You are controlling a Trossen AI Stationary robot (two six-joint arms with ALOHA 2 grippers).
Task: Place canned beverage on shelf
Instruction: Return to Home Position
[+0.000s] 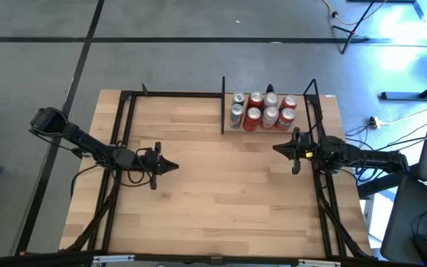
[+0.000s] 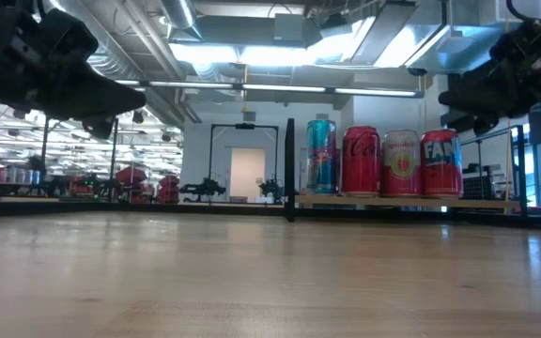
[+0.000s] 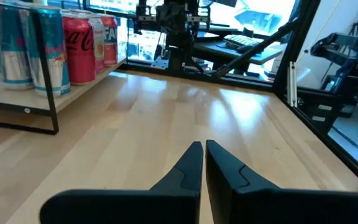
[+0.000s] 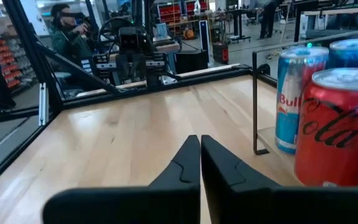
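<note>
The shelf (image 1: 232,132) is a light wooden plank between thin black uprights at the table's far right. Several cans (image 1: 262,110) stand upright on it in two rows: red, silver and blue ones, also in the low view (image 2: 383,161). My left gripper (image 1: 175,166) is shut and empty over the table's left middle, its fingers pointing toward the right edge (image 3: 202,151). My right gripper (image 1: 276,148) is shut and empty just near of the shelf, pointing toward the left edge (image 4: 199,144). A red can (image 4: 335,127) and a blue can (image 4: 296,96) stand beside it.
A black metal frame (image 1: 128,95) runs along the table's far, left and right sides. A black upright (image 1: 222,104) bounds the shelf's left end. Bare wooden tabletop (image 1: 221,193) lies between the two arms. A person (image 4: 70,31) sits beyond the table's left side.
</note>
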